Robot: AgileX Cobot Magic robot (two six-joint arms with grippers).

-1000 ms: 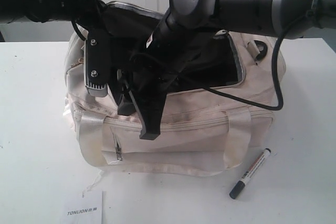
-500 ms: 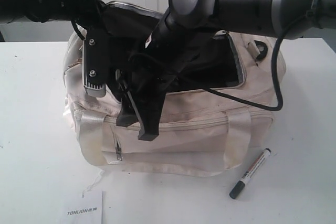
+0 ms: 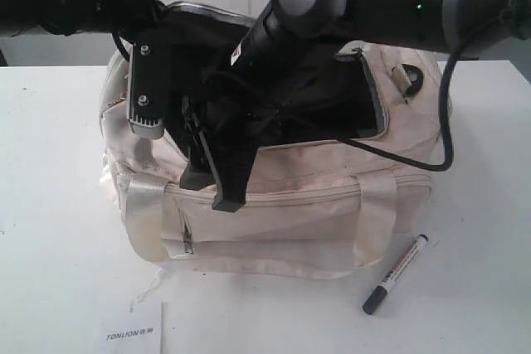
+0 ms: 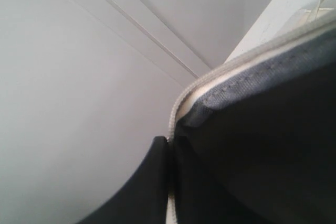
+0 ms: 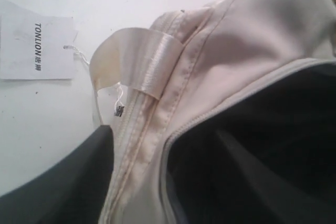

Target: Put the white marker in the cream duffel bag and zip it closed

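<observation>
Paper tag [image 3: 133, 333] nearest, untouched. Marker [image 3: 397, 273] lies flat on the table [image 3: 58, 205], just off the front right corner of the bag [image 3: 290, 221] and not touching it. Same spot as a second ago, so it has not been picked up.

Right gripper [image 3: 210, 192], over the bag's front rim, has drifted slightly up and to the left in the last second. Its fingers are spread, with the edge of the rim between them. Its wrist view puts one finger outside the rim, black lining beyond.

Left gripper [image 3: 153, 118], at the left end of the mouth, has stayed at the same height. Its wrist view shows a dark finger against the zip edge [image 4: 247, 56]. I cannot tell whether it pinches the flap.

Mouth gapes open. My reading: the arms are only adjusting the opening. Pickup, drop-in and zipping all remain.
</observation>
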